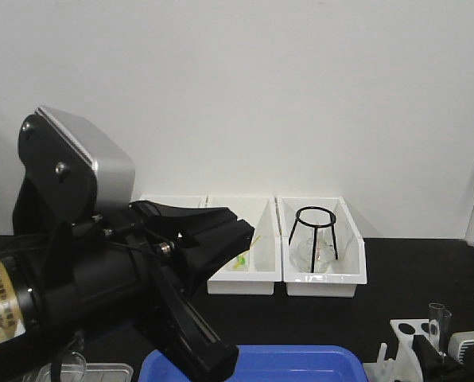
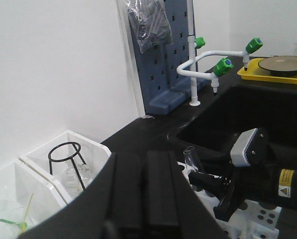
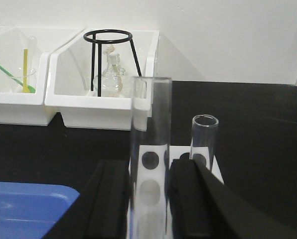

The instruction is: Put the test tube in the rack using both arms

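In the right wrist view my right gripper [image 3: 148, 164] is opening around the test tube [image 3: 149, 129], a tall clear tube upright over the white rack [image 3: 158, 152]. The tube's lower end is hidden. A second, shorter clear tube [image 3: 204, 137] stands in a far hole of the rack. The front view shows the right gripper [image 1: 428, 350] at the rack [image 1: 406, 328] with both clear tubes [image 1: 437, 318], overlapping. My left gripper [image 2: 144, 154] is shut and empty, raised to the left of the rack [image 2: 260, 219], and fills the foreground of the front view [image 1: 213, 362].
Three white bins [image 1: 245, 278] stand at the back; the right one holds a black wire tripod [image 1: 312, 235] over a glass flask. A blue tray [image 1: 301, 364] lies at the front. A sink [image 2: 238, 109], white taps [image 2: 208, 67] and a yellow tray [image 2: 253, 74] lie beyond the rack.
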Robot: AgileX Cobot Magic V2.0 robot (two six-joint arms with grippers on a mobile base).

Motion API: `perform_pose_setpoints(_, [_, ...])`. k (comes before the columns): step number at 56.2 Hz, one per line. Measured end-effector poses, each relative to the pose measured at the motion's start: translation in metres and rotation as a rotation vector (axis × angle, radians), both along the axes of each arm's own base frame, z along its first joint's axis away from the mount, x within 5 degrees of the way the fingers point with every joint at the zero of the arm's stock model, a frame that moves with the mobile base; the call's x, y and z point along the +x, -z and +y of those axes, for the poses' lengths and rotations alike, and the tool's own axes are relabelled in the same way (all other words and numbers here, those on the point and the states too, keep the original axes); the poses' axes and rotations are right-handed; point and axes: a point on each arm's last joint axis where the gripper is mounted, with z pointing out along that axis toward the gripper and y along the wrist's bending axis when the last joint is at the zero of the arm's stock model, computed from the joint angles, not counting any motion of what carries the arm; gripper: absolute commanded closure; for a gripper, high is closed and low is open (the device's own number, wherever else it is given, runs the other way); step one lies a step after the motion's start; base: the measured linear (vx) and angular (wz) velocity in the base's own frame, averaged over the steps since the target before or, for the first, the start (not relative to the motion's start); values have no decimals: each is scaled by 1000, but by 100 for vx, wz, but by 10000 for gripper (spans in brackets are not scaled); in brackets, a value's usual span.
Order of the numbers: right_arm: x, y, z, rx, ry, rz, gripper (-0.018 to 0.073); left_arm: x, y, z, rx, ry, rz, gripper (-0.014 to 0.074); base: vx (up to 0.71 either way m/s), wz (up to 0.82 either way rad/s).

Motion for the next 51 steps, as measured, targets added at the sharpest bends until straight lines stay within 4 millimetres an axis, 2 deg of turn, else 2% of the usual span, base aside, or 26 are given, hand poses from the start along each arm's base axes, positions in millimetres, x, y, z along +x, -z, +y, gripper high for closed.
perform_pose_setpoints(11, [-1, -5, 0, 5, 1, -20, 82, 0, 0, 0, 0, 0, 0, 594, 0, 0])
perform_pose_setpoints(23, [-7, -23, 0, 16, -3, -54, 81, 0, 0, 0, 0, 0, 0, 594, 0, 0])
perform_pose_setpoints(30, [-16, -41, -1, 27, -8, -81, 108, 0, 0, 0, 0, 0, 0, 594, 0, 0])
perform_pose_setpoints(34, [-24, -53, -1, 32, -15, -97, 179, 0, 0, 0, 0, 0, 0, 594, 0, 0])
perform_pose_setpoints(36, [-28, -59, -1, 32, -22, -105, 242, 0, 0, 0, -1, 0, 1, 594, 0, 0])
perform_pose_setpoints(43, [-49, -81, 1, 0, -74, -129, 574, 0, 1, 0, 8, -1, 11, 594, 0, 0])
perform_pose_setpoints(51, [-75, -99, 0, -23, -97, -145, 574, 0, 3, 0, 19, -1, 20, 594, 0, 0])
